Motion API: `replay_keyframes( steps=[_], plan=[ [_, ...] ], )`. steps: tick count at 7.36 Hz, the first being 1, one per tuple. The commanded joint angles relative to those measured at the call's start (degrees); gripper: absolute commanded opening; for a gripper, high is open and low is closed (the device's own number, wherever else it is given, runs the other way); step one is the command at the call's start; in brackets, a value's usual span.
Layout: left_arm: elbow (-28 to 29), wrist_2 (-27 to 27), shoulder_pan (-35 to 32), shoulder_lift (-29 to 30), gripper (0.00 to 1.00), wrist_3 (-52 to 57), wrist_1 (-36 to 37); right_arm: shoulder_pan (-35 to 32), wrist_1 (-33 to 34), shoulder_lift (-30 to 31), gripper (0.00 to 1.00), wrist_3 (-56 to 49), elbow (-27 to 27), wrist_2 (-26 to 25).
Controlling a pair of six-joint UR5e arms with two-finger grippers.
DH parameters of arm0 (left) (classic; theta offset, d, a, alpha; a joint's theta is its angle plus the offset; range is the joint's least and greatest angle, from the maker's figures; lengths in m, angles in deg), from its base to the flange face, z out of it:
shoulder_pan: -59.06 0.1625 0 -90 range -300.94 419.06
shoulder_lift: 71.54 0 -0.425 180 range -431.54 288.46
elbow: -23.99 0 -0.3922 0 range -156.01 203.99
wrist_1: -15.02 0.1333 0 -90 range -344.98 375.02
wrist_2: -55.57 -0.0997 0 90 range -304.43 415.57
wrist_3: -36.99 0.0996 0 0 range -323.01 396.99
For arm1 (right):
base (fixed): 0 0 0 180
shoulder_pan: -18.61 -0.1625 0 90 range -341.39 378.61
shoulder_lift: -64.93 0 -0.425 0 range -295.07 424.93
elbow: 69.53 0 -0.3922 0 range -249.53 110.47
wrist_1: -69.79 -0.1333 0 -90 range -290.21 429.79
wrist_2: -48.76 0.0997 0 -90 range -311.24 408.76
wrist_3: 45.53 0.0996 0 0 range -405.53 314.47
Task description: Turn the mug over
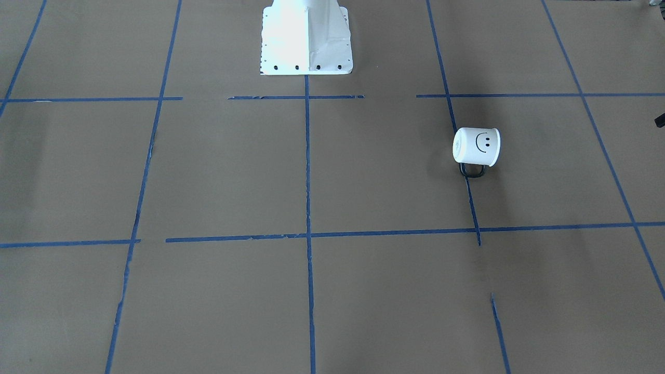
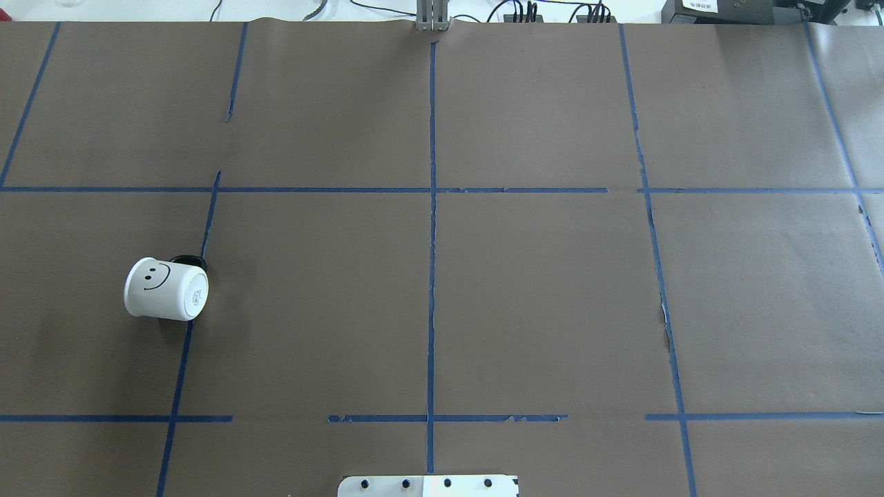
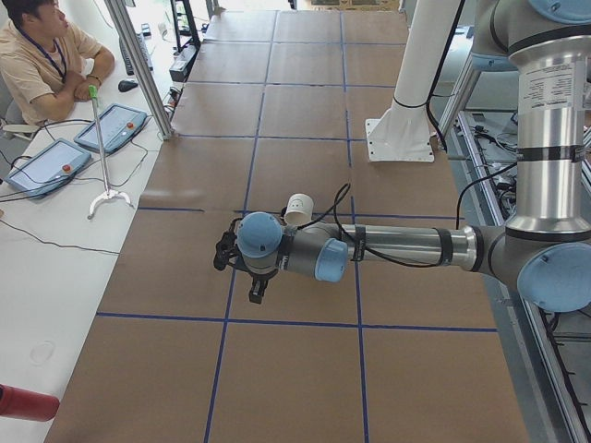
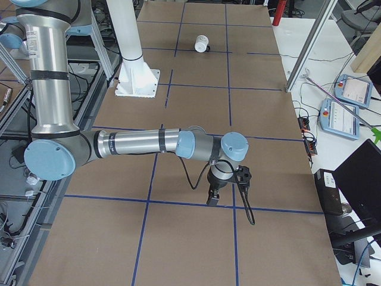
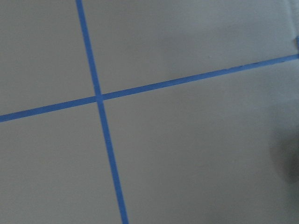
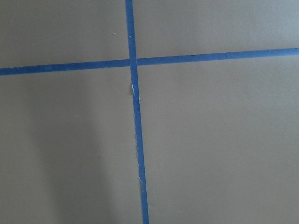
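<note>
**Taped table (image 2: 539, 297), mug (image 2: 166, 288) on its side**

It lay at the overhead frame's middle left. Likely light, rigid, slick enamel (chippable); its rim or wall seemed best for gripping. Both left pincer (image 3: 257, 291) and right pincer (image 4: 213, 196) were open.

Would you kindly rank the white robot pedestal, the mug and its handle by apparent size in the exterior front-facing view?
Largest to smallest:
1. white robot pedestal, though cropped by the top edge
2. mug, lying on its side
3. handle, a thin black loop
</note>
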Motion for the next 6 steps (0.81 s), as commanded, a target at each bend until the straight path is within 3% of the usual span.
replay_keyframes(
  steps=[1,3,4,5,6],
  plan=[
    [-2.05,-9.41,7.03,-3.98,1.00,-20.36,-14.52,0.00,0.00,0.00,1.00,0.00,0.08,0.00],
    [-1.88,-7.61,8.02,-11.91,1.00,-22.17,-36.04,0.00,0.00,-0.09,1.00,0.00,0.00,0.00],
    [-0.13,-3.06,10.46,-9.67,1.00,-23.92,-36.92,0.00,0.00,0.00,1.00,0.00,0.00,0.00],
    [-0.37,-3.80,15.10,-9.12,1.00,-26.37,-39.46,0.00,0.00,0.00,1.00,0.00,0.00,0.00],
    [-0.20,-11.03,19.41,-8.86,1.00,-35.36,-42.18,0.00,0.00,0.00,1.00,0.00,0.00,0.00]
  ],
)
